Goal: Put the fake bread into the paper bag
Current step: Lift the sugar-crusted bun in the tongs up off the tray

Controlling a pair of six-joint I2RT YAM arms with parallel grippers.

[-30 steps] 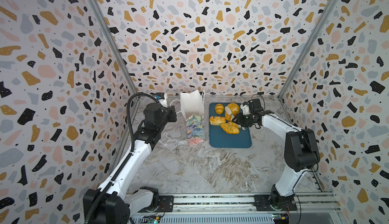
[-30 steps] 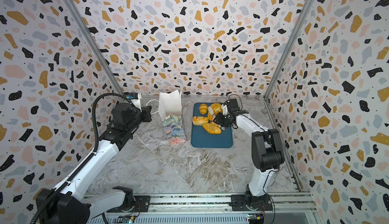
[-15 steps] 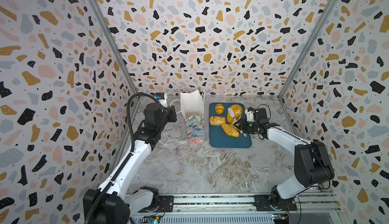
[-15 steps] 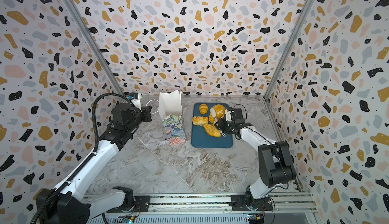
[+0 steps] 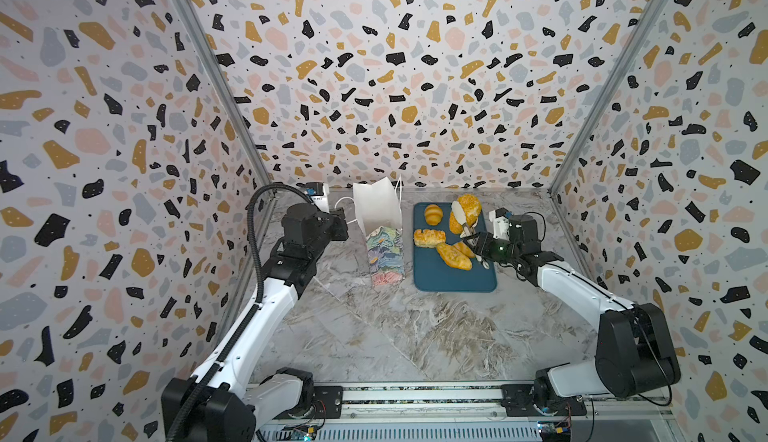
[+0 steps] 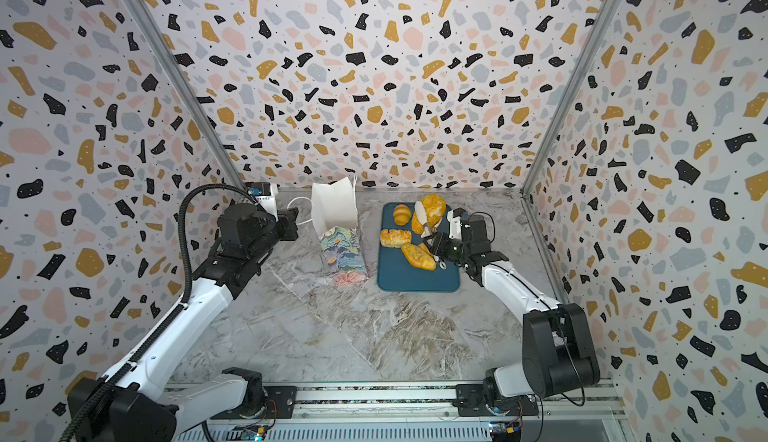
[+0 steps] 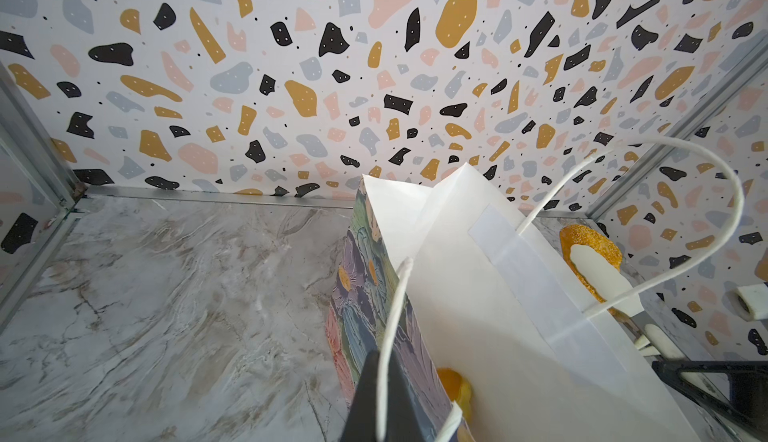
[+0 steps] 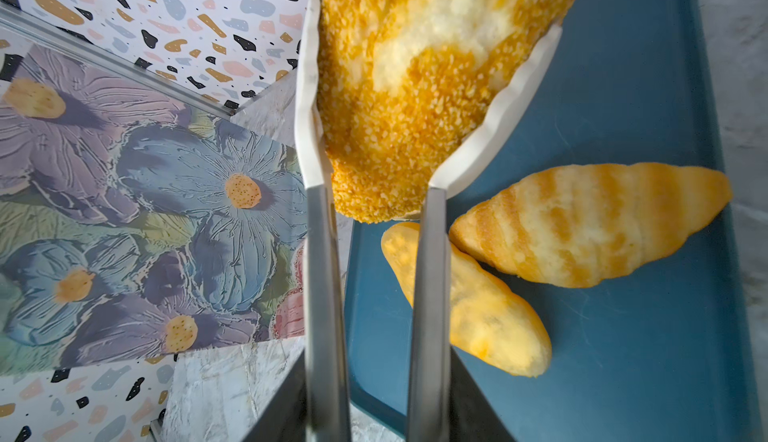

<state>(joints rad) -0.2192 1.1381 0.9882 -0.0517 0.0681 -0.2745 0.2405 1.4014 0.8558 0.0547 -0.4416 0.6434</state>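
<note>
Right gripper [image 5: 478, 241] drawn back, loaf [image 5: 469, 207] ahead in tongs [image 8: 322, 294]

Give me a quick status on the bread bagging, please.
Left gripper shut on cord handle of paper bag, mouth open. Right gripper shut on tongs; tongs clamp crumbed loaf, held over tray. Bun on tray between loaf and bag.

In the right wrist view, the crumbed loaf [image 8: 399, 107] is cut off by the top edge and the tongs [image 8: 324, 274] by the bottom edge, where only dark slivers of the right gripper [image 8: 376, 415] are shown. In the left wrist view, the paper bag [image 7: 478, 294] is cropped below, 1 bread [image 7: 453, 382] inside it is mostly hidden by its wall, and the left gripper [image 7: 380, 402] is seen only as a dark wedge.
</note>
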